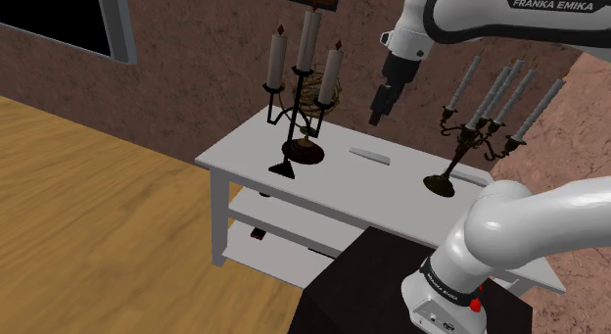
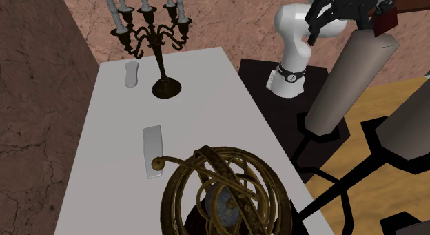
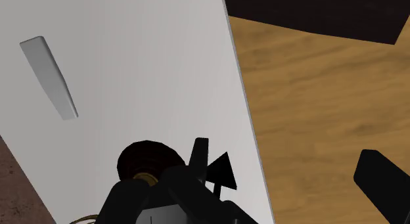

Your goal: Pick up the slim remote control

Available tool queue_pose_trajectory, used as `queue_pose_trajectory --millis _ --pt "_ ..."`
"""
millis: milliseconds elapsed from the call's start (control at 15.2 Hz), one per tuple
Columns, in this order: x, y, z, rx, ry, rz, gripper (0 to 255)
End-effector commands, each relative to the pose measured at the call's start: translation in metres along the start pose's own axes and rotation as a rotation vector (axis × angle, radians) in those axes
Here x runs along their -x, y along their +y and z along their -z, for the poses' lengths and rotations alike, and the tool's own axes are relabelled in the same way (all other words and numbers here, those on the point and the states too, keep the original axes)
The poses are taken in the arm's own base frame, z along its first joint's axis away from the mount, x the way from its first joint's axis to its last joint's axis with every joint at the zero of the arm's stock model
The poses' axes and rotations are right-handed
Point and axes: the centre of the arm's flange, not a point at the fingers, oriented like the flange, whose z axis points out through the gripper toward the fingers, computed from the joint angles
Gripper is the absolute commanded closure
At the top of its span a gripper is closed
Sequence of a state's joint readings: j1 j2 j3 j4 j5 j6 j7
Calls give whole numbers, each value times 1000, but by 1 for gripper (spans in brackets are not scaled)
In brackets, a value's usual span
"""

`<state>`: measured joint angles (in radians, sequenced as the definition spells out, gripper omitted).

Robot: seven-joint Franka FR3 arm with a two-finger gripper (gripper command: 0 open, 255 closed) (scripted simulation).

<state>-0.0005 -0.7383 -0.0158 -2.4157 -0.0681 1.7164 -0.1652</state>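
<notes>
Shoulder view: the gripper (image 1: 378, 115) hangs above the white table (image 1: 401, 200), over its stand-side long edge and clear of everything. From this angle I can't read the fingers. The slim remote (image 1: 370, 156) is a flat grey slab lying on the top btwn the armillary sphere (image 1: 318, 92) and the brass candelabrum (image 1: 441, 185). Its long axis runs approx parallel to the table's long edges. The black candelabrum (image 1: 292, 117) stands by the sphere at the table's end on that view's left, and the stand (image 1: 372, 273) sits at lower right.

Second ext. view: here I see the fingers spread apart w/ nothing btwn them, so the hand is open. The slim remote (image 2: 153, 151) points lengthwise down the table and lies nearer the wall-side edge than the stand-side edge. One end is overlapped by the sphere's ring, and I can't tell if they touch. This cam also gives me a second remote (image 2: 131, 75), pale and curved, just beside the brass candelabrum's base. Bare tabletop lies btwn the two remotes and across to the stand-side edge.

Wrist view: the slim remote (image 3: 49, 78) lies well off to one side of the fingers, not btwn them. The table's long edge cuts through w/ wood floor (image 3: 315, 104) beyond it.
</notes>
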Motion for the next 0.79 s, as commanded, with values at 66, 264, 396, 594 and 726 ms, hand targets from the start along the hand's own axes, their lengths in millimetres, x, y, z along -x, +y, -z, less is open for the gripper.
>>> queue_pose_trajectory --millis 66,264,396,594,726 --pt "0 11 -8 -2 0 7 0" --pt "0 44 -30 -7 -2 27 0" --pt "-1 66 -45 -10 -3 41 0" --pt "-3 100 -68 -15 -4 62 0" --pt "-4 121 -84 -19 -5 76 0"
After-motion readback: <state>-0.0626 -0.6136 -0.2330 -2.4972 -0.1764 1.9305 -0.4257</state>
